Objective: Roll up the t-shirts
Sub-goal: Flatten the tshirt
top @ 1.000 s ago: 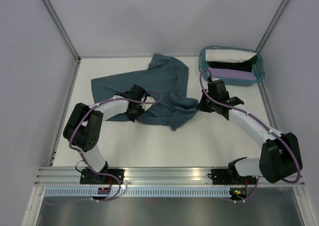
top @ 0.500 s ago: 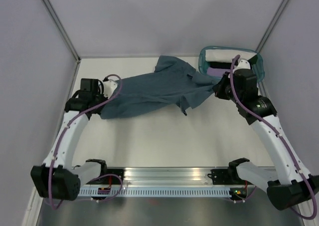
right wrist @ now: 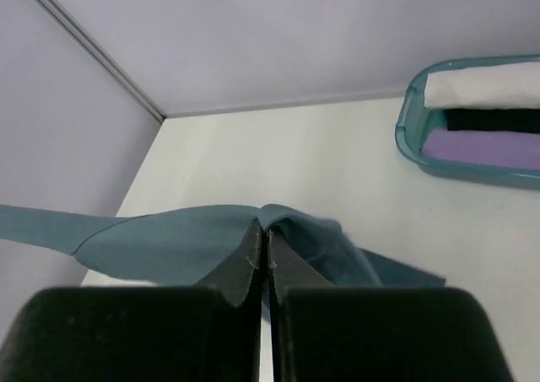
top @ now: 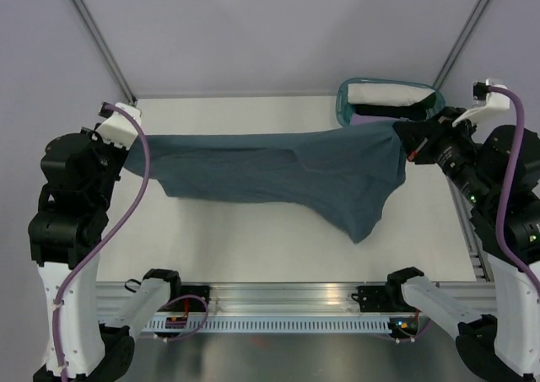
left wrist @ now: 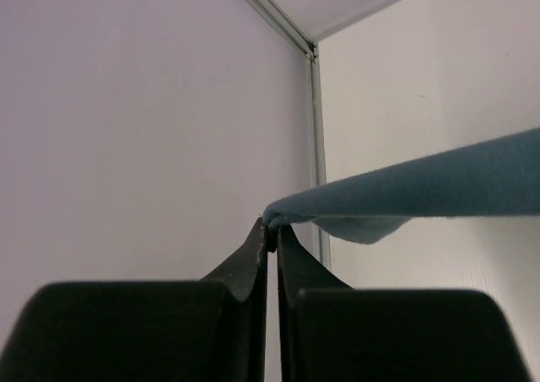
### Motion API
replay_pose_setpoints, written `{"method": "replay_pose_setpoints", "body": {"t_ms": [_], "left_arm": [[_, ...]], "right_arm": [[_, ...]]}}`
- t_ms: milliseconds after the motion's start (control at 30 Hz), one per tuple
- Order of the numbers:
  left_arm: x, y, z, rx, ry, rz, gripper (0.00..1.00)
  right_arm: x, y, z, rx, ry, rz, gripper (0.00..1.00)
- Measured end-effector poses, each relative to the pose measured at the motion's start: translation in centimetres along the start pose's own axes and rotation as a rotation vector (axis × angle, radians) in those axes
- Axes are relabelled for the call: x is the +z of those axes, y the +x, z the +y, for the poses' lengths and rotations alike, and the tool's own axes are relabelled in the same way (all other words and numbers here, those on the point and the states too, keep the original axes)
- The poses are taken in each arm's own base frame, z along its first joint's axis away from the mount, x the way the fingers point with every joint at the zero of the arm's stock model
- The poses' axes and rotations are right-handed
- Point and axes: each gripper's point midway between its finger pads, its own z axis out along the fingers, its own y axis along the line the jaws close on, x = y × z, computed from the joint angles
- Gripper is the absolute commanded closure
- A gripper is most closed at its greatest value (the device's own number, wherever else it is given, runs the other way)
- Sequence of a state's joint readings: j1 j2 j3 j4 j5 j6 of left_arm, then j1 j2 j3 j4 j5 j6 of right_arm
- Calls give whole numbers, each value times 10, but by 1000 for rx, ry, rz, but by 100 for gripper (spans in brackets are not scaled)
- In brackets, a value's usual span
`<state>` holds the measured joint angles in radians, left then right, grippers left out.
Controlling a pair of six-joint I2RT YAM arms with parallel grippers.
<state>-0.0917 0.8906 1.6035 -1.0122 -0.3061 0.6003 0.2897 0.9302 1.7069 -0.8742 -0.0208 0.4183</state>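
The slate-blue t-shirt (top: 278,167) hangs stretched in the air between my two grippers, spanning the table from left to right, with one corner drooping low at the right middle. My left gripper (top: 133,142) is shut on its left end; in the left wrist view the gripper (left wrist: 272,227) pinches the t-shirt (left wrist: 422,184). My right gripper (top: 403,137) is shut on its right end; in the right wrist view the gripper (right wrist: 263,228) pinches the t-shirt (right wrist: 169,243).
A teal basket (top: 344,110) at the back right holds rolled white, black and purple cloth; it also shows in the right wrist view (right wrist: 409,142). White walls enclose the table (top: 253,239) on three sides.
Both arms have risen and swung outward. The t-shirt went from lying crumpled on the table to being lifted and pulled taut between the two grippers.
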Motion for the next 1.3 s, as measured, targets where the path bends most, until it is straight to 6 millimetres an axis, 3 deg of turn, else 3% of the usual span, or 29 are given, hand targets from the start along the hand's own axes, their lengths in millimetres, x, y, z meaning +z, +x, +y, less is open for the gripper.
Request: {"method": "replay_pose_setpoints", "body": {"t_ms": [67,133,200,300,400,500,600,733,833,900,1000,1067,1167,1233,1300], "left_arm": [[3,-4,4,-4,-18,-4,98],[17,-4,1,6,-11,25,98],[45,-5,-6,22,7,72,98],[91,-16,-13,43,36,142,98],[142,-46,-4,25,12,146,98],[162,-79,18,-15,-57,90,98],[156,-109,54,-65,-162,4,98],[133,-131,99,-128,-291,-91,98],[119,-137,110,-149,-325,-130,98],[115,-134,105,-147,-311,-139,98],[117,-109,79,-123,-246,-112,98],[119,-78,51,-98,-181,-69,98],[128,-15,-4,-40,-73,29,98],[137,32,-43,8,5,105,98],[143,80,-83,61,95,187,98]], "right_arm": [[7,5,0,1,-5,20,100],[29,18,-5,3,9,72,100],[69,32,-8,7,22,147,100],[145,43,-8,18,27,237,100],[217,30,1,31,2,240,100],[264,-9,21,57,-71,127,100],[265,-47,34,110,-142,14,100],[234,-110,25,145,-171,-164,100],[202,-144,25,128,-182,-259,100],[184,-147,29,115,-195,-280,100],[170,-116,23,116,-187,-226,100],[167,-68,4,135,-147,-146,100],[176,28,-38,183,-57,26,100],[179,114,-72,233,26,187,100],[169,190,-100,279,105,333,100]]}}
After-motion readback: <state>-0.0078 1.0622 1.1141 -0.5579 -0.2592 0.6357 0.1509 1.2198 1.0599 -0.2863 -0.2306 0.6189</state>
